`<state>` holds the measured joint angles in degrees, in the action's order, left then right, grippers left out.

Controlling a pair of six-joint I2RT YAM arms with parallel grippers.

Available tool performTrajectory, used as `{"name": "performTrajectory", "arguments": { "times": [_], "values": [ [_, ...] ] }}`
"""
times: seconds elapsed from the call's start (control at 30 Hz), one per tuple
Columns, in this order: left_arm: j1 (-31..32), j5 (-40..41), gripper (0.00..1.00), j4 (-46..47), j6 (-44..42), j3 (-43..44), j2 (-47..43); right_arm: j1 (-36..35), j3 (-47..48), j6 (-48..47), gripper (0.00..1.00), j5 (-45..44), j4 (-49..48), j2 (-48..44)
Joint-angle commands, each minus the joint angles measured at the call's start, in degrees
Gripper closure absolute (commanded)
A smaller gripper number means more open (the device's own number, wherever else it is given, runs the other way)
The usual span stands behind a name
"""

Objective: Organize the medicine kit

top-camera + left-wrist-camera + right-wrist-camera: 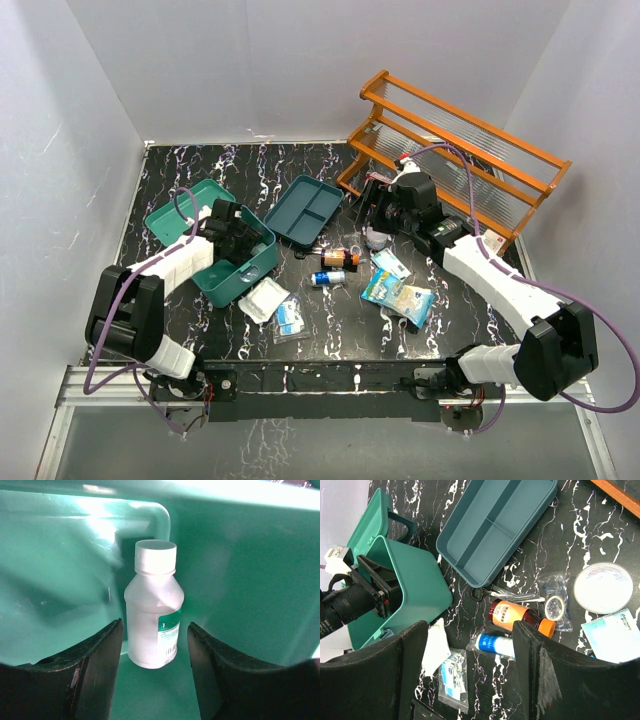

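The medicine kit (243, 272) is a teal box with its lid (183, 214) swung open at the table's left. Its insert tray (305, 208) lies empty beside it on the table. My left gripper (234, 236) reaches down into the box. In the left wrist view a white bottle (152, 610) with a green label lies on its side on the box floor (250, 580). The left gripper (155, 630) is open around the bottle, with a gap on each side. My right gripper (470, 630) is open and holds nothing, hovering over loose items right of the kit (415, 575).
An orange-capped brown bottle (517, 617), a blue tube (495, 645), scissors (505, 592), a bagged tape roll (555, 605), a white round dish (602, 587), a gauze packet (436, 647) and a bandage bag (452, 677) lie scattered. An orange wooden rack (450, 150) stands at the back right.
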<state>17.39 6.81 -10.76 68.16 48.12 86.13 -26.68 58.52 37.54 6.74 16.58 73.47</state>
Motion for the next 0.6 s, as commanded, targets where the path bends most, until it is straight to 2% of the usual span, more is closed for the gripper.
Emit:
{"name": "performTrajectory", "arguments": {
  "times": [0.0,0.13,0.33,0.47,0.57],
  "values": [
    [0.16,-0.11,0.48,-0.39,-1.85,0.84,-2.43,-0.78,2.97,-0.23,0.33,-1.81,-1.44,-0.27],
    [0.14,0.17,0.50,-1.70,-4.67,2.40,-4.27,-1.28,2.91,0.22,0.33,-2.60,-1.84,-0.28],
    [0.02,0.50,0.47,-8.68,-10.09,7.28,-10.32,-1.87,3.32,1.22,0.33,-3.93,-2.25,0.75],
    [0.02,-1.71,0.46,-11.12,-15.93,9.46,-15.16,-2.21,3.85,2.70,0.33,-5.59,-2.28,2.19],
    [0.02,-3.73,0.44,-11.15,-23.64,10.25,-17.89,-2.45,4.87,4.87,0.33,-8.30,-0.88,4.08]
  ]
}}
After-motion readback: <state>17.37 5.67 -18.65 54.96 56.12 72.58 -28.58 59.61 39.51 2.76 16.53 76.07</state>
